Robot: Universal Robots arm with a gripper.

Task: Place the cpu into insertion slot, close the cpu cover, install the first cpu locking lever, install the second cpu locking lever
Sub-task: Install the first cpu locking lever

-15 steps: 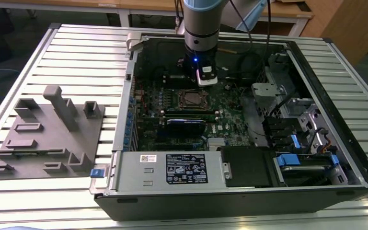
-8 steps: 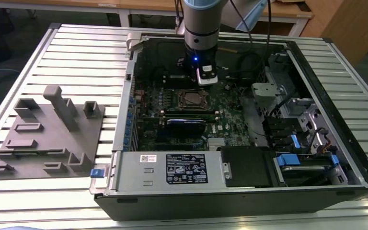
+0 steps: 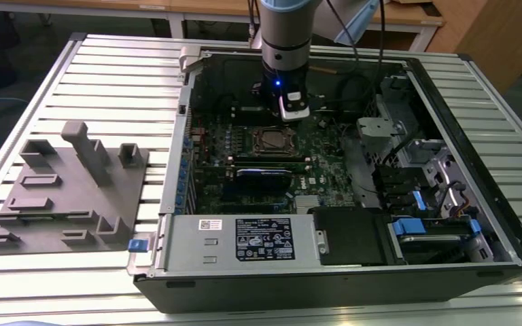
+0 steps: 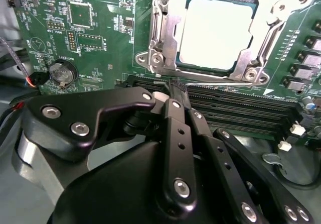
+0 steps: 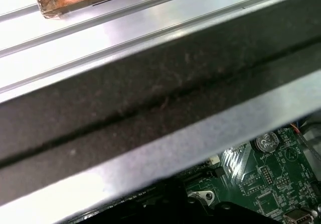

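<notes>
Near the cpu [image 4: 215, 30], the hand [image 4: 174, 88] is pressed together; the cpu cover [image 4: 251, 63] lies over it.

Overhead light glares white off the cpu [image 4: 215, 30]; the case [image 3: 334, 288] interior lies dim.

Everything is being carried by a bench [image 3: 107, 68] of ribbed silver metal slats, and pale light is being reflected off the slats near its front edge. Beyond it, wooden desks [image 3: 206, 8] are being seen along the far side, with a wooden cabinet [image 3: 501, 34] at the exterior view's right. Dull grey floor [image 3: 48, 27] is being shown around the bench.
</notes>
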